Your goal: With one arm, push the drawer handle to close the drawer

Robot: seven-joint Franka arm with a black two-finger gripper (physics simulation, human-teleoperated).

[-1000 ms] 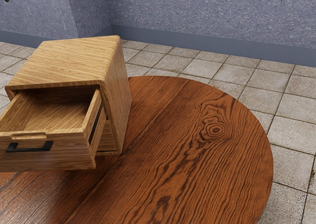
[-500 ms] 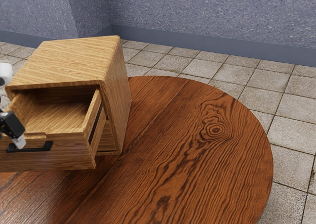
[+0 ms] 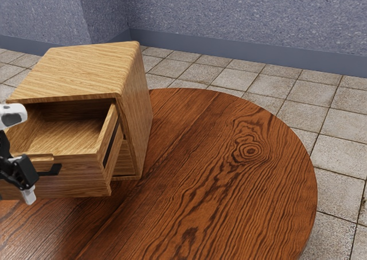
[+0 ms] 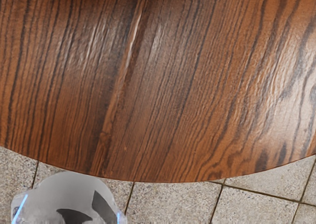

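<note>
1. Round, dark-streaked reddish-brown wooden table (image 3: pixel 229 174): carries the cabinet. Also in wrist view, pale stone floor tiles (image 4: pixel 256 206) past its rim.
2. Boxy light-wood cabinet (image 3: pixel 74 70) with rounded edges: upright, at the exterior view's left.
3. Light-wood drawer (image 3: pixel 80 179) with flat front panel: upper part of cabinet, pulled well out, inside exposed. Closing not done.
4. White arm section (image 3: pixel 11 117): by the drawer, at the exterior view's left edge. Only arm, so it's the near one.
5. Black two-finger gripper (image 3: pixel 28 196): looks to be outside the front panel, tip reaching lower than the handle. Cannot tell if jaws are released or clenched; no grasp seen. Contact with handle or panel unclear.
6. Slim black bar handle (image 3: pixel 54 170): on the front panel, long axis running across it; one end visible, rest behind gripper. Key relation: handle looks to lie between gripper and cabinet, so the push should go cabinetward, square to the bar. Off-centre push might skew or slip.
</note>
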